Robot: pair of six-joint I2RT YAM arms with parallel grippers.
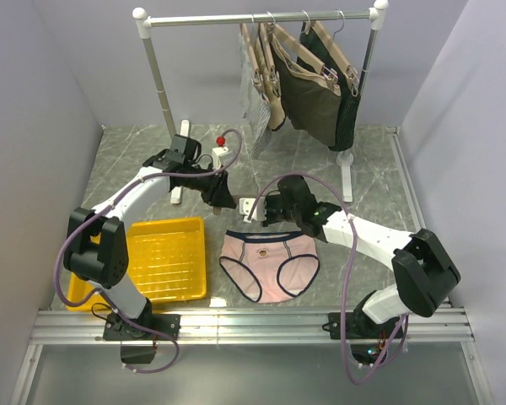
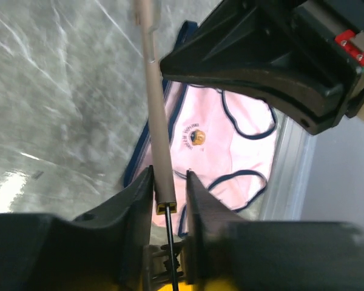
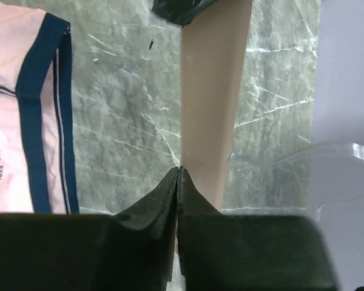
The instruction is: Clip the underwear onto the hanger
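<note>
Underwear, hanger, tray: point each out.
underwear (image 1: 270, 257): top view, pink front panel.
hanger (image 2: 157, 121): left wrist view, middle of tan bar.
tray (image 1: 167, 261): top view, bare yellow floor.

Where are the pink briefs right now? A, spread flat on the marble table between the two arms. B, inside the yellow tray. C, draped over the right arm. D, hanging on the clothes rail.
A: the underwear lies spread flat on the table between the arms, beside the yellow tray rather than in it, and well short of the clothes rail.
</note>
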